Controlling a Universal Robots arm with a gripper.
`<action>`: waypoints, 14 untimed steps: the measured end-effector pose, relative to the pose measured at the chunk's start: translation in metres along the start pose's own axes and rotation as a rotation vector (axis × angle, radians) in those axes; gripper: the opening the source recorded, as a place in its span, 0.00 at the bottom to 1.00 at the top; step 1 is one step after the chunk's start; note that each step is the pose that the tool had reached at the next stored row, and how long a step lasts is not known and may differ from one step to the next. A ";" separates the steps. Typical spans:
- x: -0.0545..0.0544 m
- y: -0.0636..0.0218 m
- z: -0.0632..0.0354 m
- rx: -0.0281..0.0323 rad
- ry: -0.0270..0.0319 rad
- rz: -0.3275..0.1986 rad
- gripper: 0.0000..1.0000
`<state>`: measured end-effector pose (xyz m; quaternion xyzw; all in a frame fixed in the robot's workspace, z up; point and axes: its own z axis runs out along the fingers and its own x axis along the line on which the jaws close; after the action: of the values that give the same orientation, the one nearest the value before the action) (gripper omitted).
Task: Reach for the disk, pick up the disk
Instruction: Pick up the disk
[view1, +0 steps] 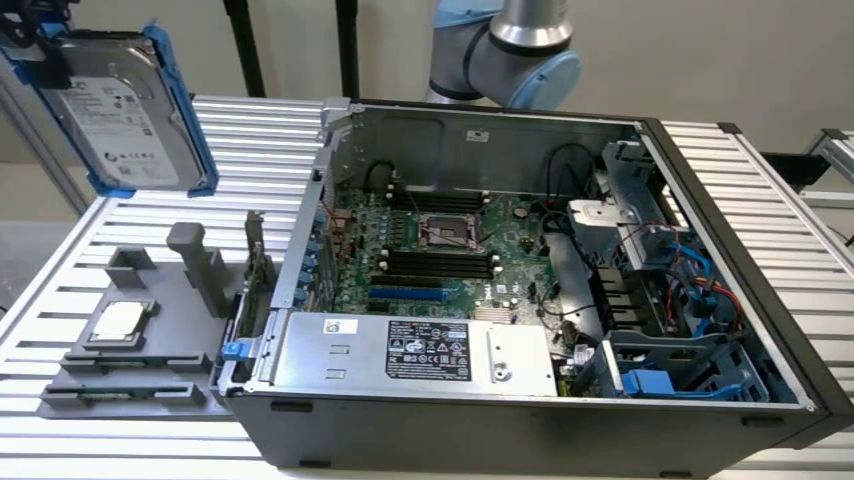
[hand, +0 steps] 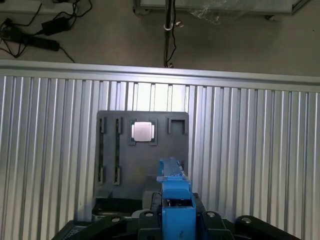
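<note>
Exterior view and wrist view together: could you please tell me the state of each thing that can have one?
disk: in the air above the table, upright, clipped in its blue carrier.
hand: shut on the disk's carrier.
computer case: lying on its side, open, motherboard exposed.
chip: seated flat in the grey tray.

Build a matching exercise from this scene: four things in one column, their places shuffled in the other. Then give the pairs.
1. disk
2. silver chip
3. silver box with black label
4. computer case

A. inside the open case
B. lying open on the slatted table
C. up in the air, clipped in a blue frame
D. on the grey tray

Pairs: 1-C, 2-D, 3-A, 4-B
</note>
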<state>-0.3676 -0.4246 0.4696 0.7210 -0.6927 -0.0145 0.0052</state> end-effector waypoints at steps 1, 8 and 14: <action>0.001 -0.0027 -0.0030 -0.0006 -0.0014 0.000 0.33; 0.008 -0.0235 -0.0167 -0.0034 -0.0143 0.000 0.33; 0.014 -0.0430 -0.0239 -0.0053 -0.0255 -0.001 0.33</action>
<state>-0.3234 -0.4376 0.4920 0.7210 -0.6924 -0.0256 -0.0018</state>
